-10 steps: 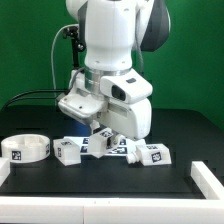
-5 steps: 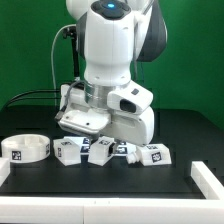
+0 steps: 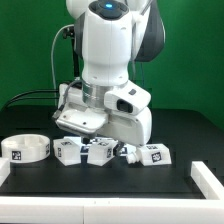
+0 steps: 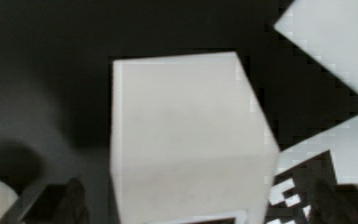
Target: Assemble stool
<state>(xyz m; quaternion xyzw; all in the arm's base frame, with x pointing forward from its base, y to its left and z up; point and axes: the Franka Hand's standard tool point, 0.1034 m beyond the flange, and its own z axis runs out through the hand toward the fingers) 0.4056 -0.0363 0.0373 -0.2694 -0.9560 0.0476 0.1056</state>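
The stool's round white seat [image 3: 25,149] lies on the black table at the exterior view's left. Three short white tagged legs stand in a row: one [image 3: 68,151] beside the seat, a middle one [image 3: 100,152], and one [image 3: 150,155] toward the right. My gripper [image 3: 95,139] hangs right over the middle leg. In the wrist view that leg [image 4: 190,130] fills the middle, and my gripper [image 4: 202,212] is open around it. A dark finger [image 4: 60,205] stands off the leg's side with a gap showing.
The robot's big white body [image 3: 108,60] towers behind the row of legs. A tagged sheet, apparently the marker board [image 3: 122,149], lies between the middle and right legs. A white rail [image 3: 110,210] runs along the table's front and a white block [image 3: 208,176] sits at the right.
A second ago the hand held the middle leg tilted above the table. It has come down and turned, the leg now stands in the row, and the jaws have spread off it.
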